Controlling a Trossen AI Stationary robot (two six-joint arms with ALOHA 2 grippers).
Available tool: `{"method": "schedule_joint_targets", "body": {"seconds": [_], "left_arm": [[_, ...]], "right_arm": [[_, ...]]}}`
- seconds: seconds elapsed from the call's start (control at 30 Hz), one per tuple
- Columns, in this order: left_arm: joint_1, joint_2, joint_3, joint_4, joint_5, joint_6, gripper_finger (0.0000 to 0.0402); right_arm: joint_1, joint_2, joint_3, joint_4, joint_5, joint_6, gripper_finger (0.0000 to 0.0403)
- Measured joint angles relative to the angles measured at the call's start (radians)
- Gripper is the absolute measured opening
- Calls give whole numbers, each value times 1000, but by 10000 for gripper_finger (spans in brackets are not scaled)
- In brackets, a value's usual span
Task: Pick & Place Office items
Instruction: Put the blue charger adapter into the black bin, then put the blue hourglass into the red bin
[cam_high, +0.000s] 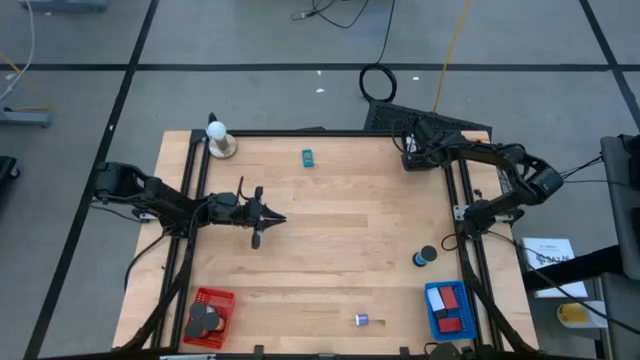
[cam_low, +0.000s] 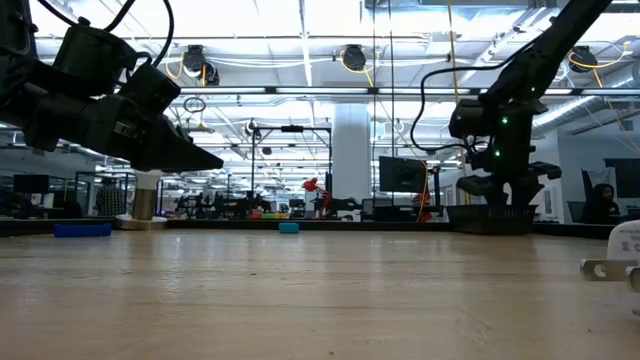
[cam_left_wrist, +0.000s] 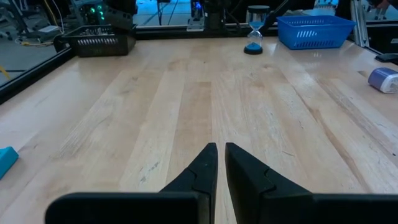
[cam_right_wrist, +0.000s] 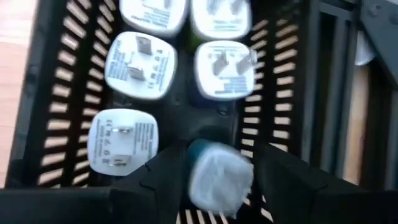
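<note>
The right gripper (cam_right_wrist: 217, 180) hangs over a black slotted basket (cam_right_wrist: 50, 93) at the far right corner of the worktop (cam_high: 330, 250). Between its fingers, which stand apart, sits a pale block with a teal end (cam_right_wrist: 219, 176); it appears to be loose rather than clamped, though blur makes this uncertain. Just beyond the fingers, white plug adapters (cam_right_wrist: 142, 64) lie in the basket, prongs up.

The left gripper (cam_left_wrist: 221, 171) hovers above the worktop near its left side, fingers together and empty. Ahead of the fingers, well apart, stand a small hourglass on a black base (cam_left_wrist: 254, 30) and a blue mesh basket (cam_left_wrist: 317, 30). A pale purple piece (cam_left_wrist: 384, 79) lies off to one side, a teal block (cam_left_wrist: 6, 160) to the other.
</note>
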Motion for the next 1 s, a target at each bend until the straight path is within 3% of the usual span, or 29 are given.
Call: {"method": "schedule_joint_targets", "body": {"seconds": [0.23, 0.43, 0.6, 0.8, 1.0], "left_arm": [[0, 0, 0, 0, 0, 0, 40], [0, 0, 0, 0, 0, 0, 40], [0, 0, 0, -1, 0, -12, 40], [0, 0, 0, -27, 0, -31, 40], [0, 0, 0, -24, 0, -23, 40]], "right_arm": [[0, -53, 0, -1, 3, -7, 182], [12, -196, 0, -43, 1, -38, 185], [107, -358, 2, -243, -62, -26, 135], [460, -527, 2, -485, -43, 189, 18], [947, -554, 31, -577, 58, 541, 10]]}}
